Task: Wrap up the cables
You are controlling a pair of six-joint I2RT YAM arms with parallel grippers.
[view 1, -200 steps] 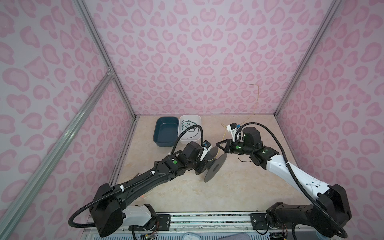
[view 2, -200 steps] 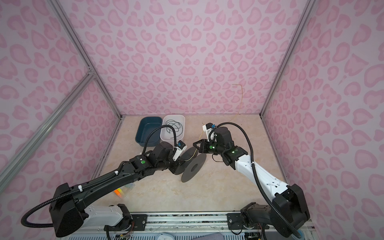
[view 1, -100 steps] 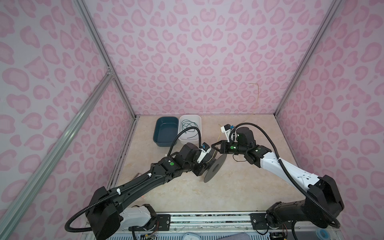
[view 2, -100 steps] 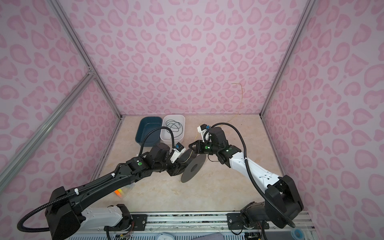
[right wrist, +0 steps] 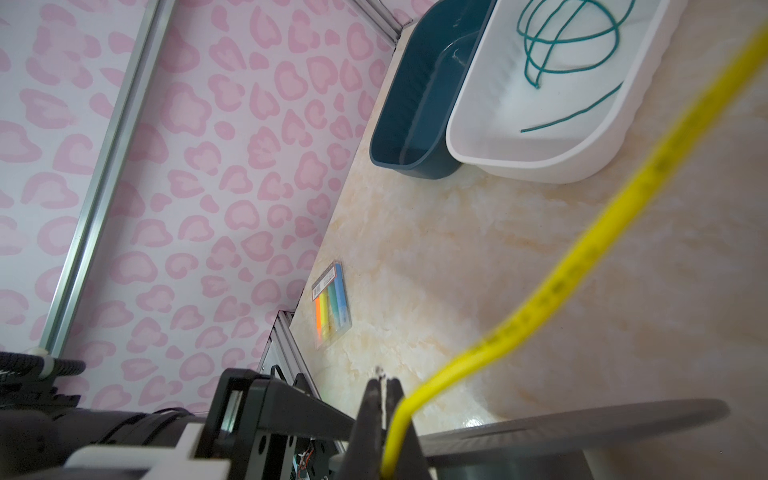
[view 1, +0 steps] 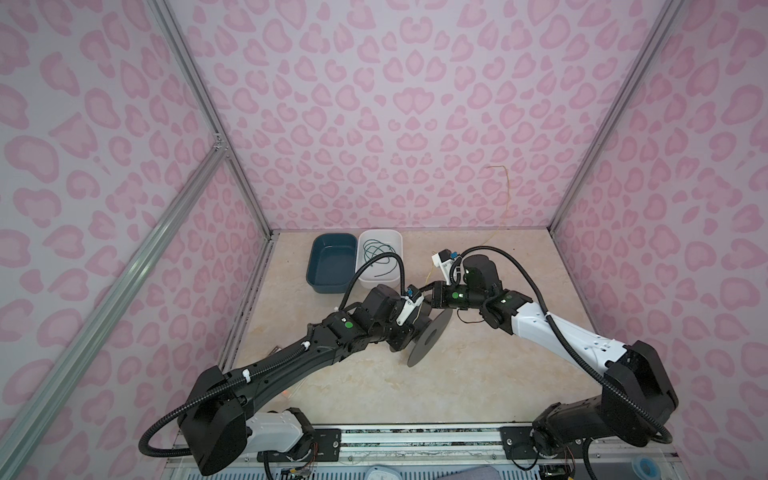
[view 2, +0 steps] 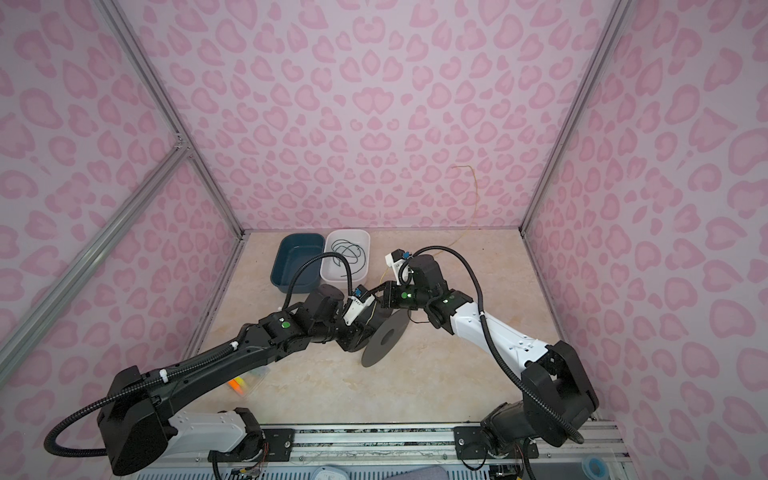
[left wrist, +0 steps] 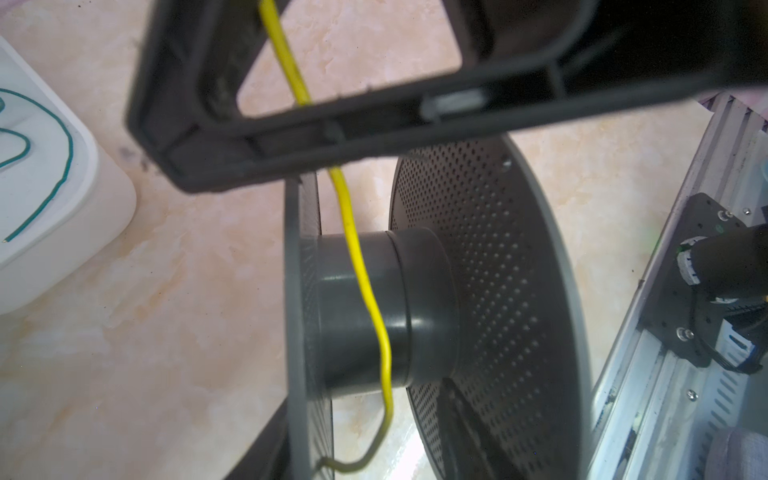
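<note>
A pale marbled tabletop forms the floor of a booth whose walls carry a pink heart-blotch print, with aluminium rails along the corners. At the back stand a blue bin and, just beside it, a white bin. The green cable lies in loose loops inside the white one.

Mid-table a grey spool is tilted on its rim. The yellow cable rises against the back wall, passes through the right gripper and drapes across the spool's hub between the two flanges. The right gripper's fingers are pressed together on the yellow cable, just above the spool.

The left gripper sits against the flange nearer its own arm. A dark finger shows beside that flange, but whether the fingers pinch it cannot be told.

Compared with a second ago, the right gripper has moved toward the left arm — from beside the spool to over it — and its arm reaches farther forward. The spool and bins lie as before.
</note>
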